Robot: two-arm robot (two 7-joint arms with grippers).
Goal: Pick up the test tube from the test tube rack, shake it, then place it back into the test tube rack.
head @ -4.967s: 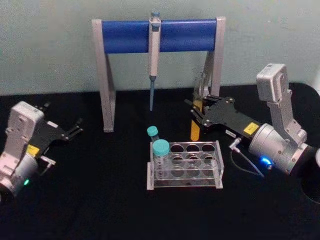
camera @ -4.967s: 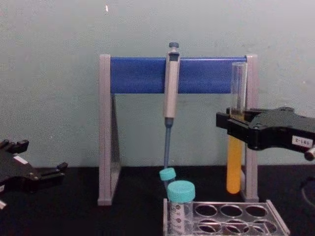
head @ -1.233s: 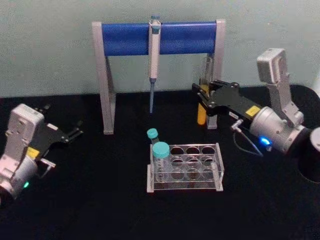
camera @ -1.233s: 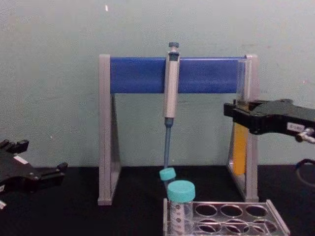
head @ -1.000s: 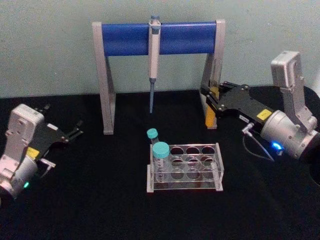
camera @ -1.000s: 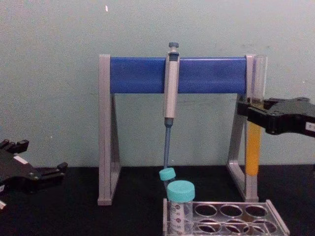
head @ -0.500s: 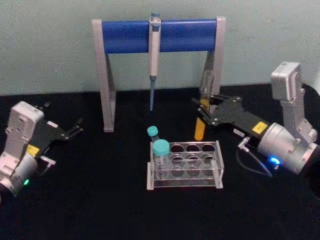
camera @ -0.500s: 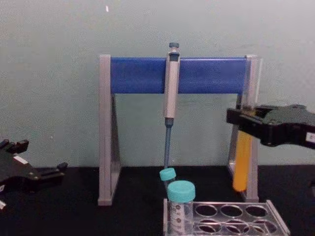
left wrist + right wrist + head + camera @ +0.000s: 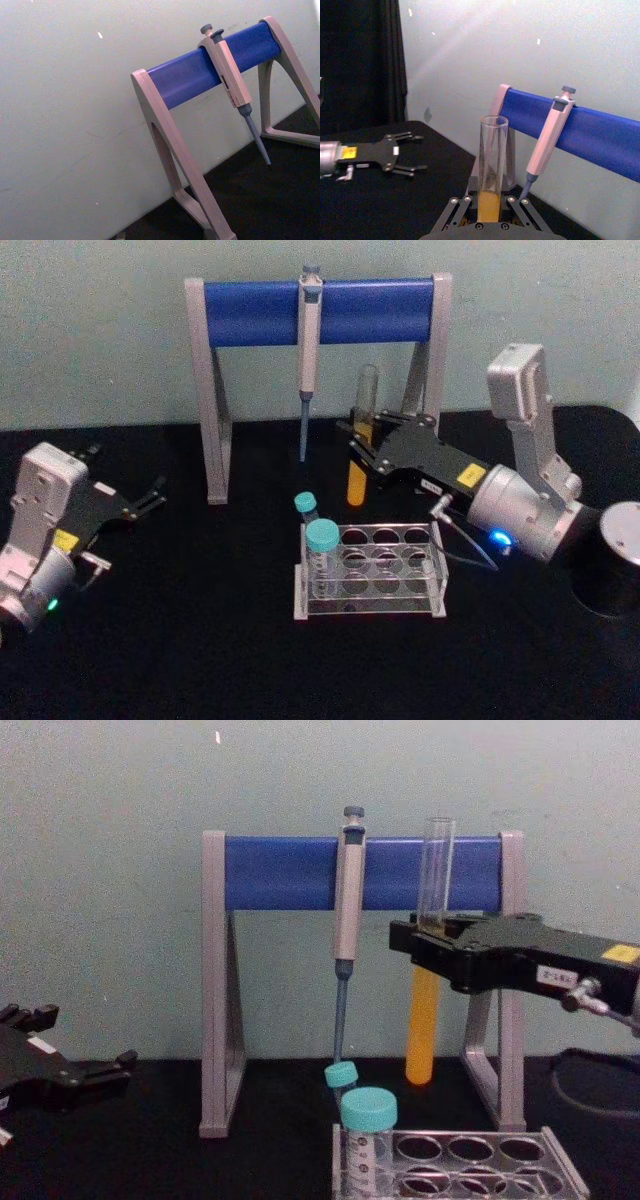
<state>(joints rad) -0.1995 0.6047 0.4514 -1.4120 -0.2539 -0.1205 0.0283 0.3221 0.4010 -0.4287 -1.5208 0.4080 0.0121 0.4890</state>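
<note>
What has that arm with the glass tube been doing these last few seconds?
The right gripper, shut on the test tube, swung it out to the robot's right, as far as the stand's leg, then back left. It now hangs upright near the pipette, behind the test tube rack. The open left gripper, rack, teal-capped tubes and stand stayed put.
</note>
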